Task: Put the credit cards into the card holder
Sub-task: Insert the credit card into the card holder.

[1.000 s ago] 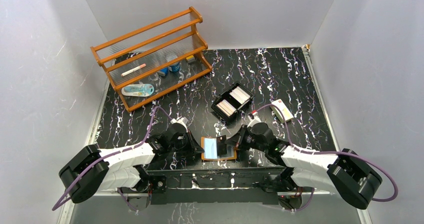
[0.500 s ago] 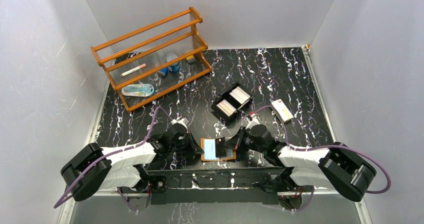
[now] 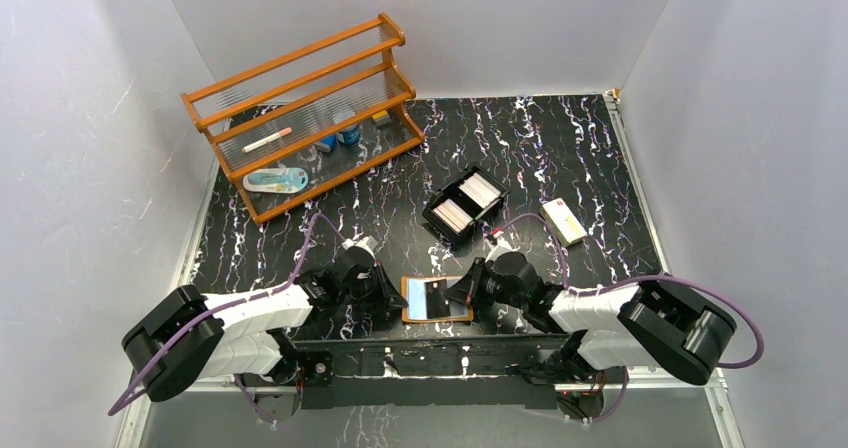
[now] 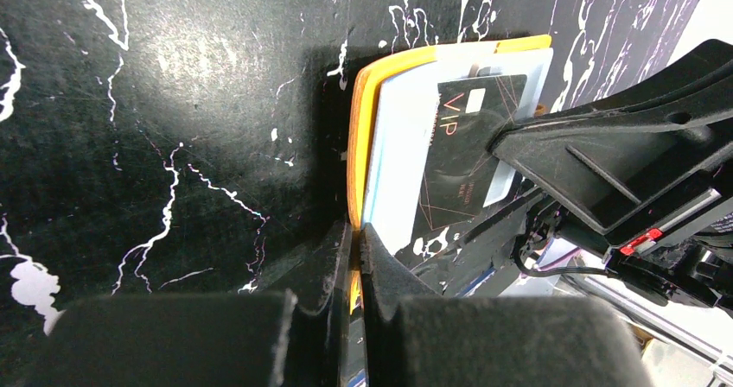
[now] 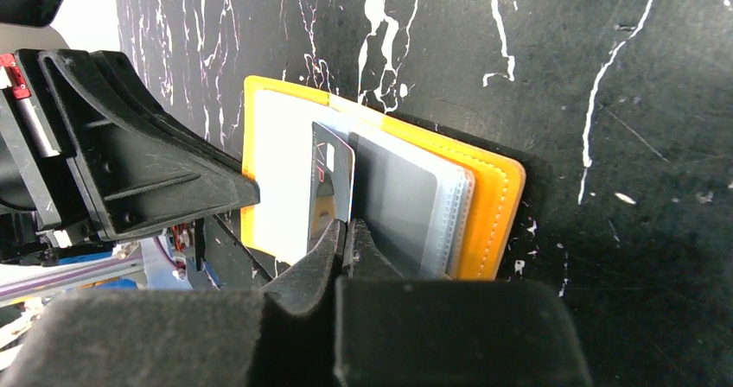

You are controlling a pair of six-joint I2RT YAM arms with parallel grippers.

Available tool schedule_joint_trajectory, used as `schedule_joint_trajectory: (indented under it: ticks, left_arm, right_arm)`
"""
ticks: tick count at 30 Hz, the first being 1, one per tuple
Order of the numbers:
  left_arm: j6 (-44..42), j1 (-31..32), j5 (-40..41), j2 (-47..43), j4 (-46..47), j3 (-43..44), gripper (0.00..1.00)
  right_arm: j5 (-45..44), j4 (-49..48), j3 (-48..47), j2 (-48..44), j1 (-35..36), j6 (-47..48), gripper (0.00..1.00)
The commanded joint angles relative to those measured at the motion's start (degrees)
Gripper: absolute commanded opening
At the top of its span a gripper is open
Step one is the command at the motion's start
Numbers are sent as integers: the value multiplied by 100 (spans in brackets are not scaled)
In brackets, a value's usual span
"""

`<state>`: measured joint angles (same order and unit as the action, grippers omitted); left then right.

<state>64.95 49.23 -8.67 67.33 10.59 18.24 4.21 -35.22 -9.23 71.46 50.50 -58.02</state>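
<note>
Your L claw point(image 4: 356, 230) is clamped on the card holder point(image 4: 356, 145) edge; R claw point(image 5: 346, 227) grips 1 black card point(image 5: 333, 178) inside it.

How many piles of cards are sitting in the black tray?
2. The left pile fills the black tray's left compartment; the right pile fills its right one. Nothing covers the tray, so none looks hidden.

Bright even light, soft glare on table point(image 4: 186, 54).
</note>
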Motion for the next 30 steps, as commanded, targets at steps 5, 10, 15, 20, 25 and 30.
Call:
schedule_joint_trajectory:
  ticks: [5,10,15,20,25,30]
  left_arm:
    - [-88,-12,-21,-18,-136,95,0]
    - [-72,-15,-21,-35,-136,92,0]
    - [-53,-11,-42,-53,-86,101,0]
    - [12,-2,-73,-100,-42,92,0]
    - [40,-4,-3,-196,-55,75,0]
    - [34,-2,40,-195,-88,42,0]
  right_arm:
    - [-157,-222,-172,310,161,186,0]
    - [-262,-310,-208,392,227,64,0]
    - [-523,-490,-265,509,426,-110,0]
    - [-830,-549,-395,720,685,-360,0]
    - [-970,-297,-663,917,904,-428,6]
    - [-1514,1323,-934,251,947,-191,25]
